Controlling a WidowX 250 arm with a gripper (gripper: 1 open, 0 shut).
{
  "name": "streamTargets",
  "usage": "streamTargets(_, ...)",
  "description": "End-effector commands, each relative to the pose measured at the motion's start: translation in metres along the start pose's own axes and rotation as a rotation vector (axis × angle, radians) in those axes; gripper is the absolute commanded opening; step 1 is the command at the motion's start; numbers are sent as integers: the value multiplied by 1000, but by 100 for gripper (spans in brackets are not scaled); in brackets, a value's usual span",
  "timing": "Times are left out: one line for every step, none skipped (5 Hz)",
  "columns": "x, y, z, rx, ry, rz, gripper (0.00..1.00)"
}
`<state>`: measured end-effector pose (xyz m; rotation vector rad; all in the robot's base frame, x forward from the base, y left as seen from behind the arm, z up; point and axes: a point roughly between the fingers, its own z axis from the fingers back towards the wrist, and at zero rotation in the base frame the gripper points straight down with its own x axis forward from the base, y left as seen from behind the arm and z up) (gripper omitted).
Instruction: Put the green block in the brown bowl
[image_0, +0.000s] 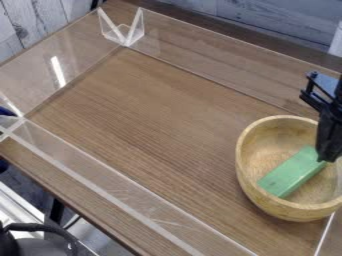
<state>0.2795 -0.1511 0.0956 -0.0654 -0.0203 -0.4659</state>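
Observation:
The green block (291, 176) lies flat inside the brown bowl (243, 160), at the table's right front, with its long side running diagonally. My gripper (329, 152) points straight down at the right edge of the view, over the bowl's far right part. Its dark fingers are pressed together into one narrow bar, shut, with the tips right at the block's upper end. Whether they touch the block cannot be told. Nothing is held between them.
The wooden tabletop (147, 110) is fenced by low clear acrylic walls (80, 165) along the front and left. A clear plastic bracket (120, 28) stands at the back left corner. The bowl sits close to the table's right front edge.

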Motion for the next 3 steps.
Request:
streamTargets(12, 4, 28, 1, -97, 6, 0)
streamTargets(13, 6, 30, 1, -104, 9, 0)
streamTargets(13, 7, 32, 2, -113, 12, 0)
